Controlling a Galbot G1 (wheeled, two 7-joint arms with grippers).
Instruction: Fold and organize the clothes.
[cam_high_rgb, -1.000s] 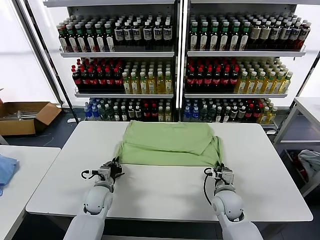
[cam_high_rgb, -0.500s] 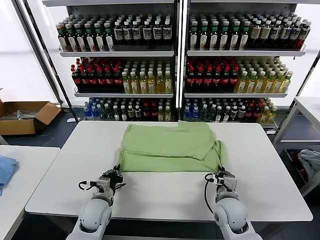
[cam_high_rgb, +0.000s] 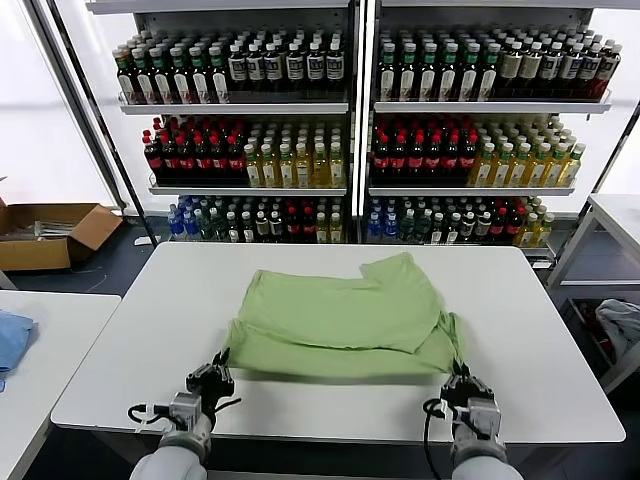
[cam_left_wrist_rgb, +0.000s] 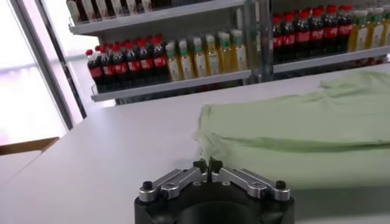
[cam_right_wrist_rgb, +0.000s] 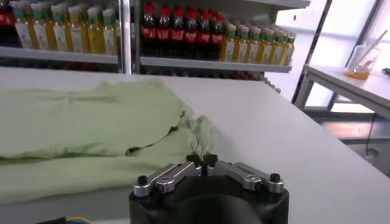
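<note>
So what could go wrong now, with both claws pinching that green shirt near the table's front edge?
The right gripper pinches only a thin stretched corner of the polo shirt, so that corner might slip free. The left gripper is shut at the other near corner; uneven pulling could skew the fold. Both sit close to the table edge, so the shirt's hem might end up hanging over it.

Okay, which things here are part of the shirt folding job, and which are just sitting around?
Part of the job:
- light green shirt
- left end effector, shut on the shirt's near left corner
- right end effector, shut on its near right corner

Just lying about:
- bottle shelves
- cardboard box
- blue cloth
</note>
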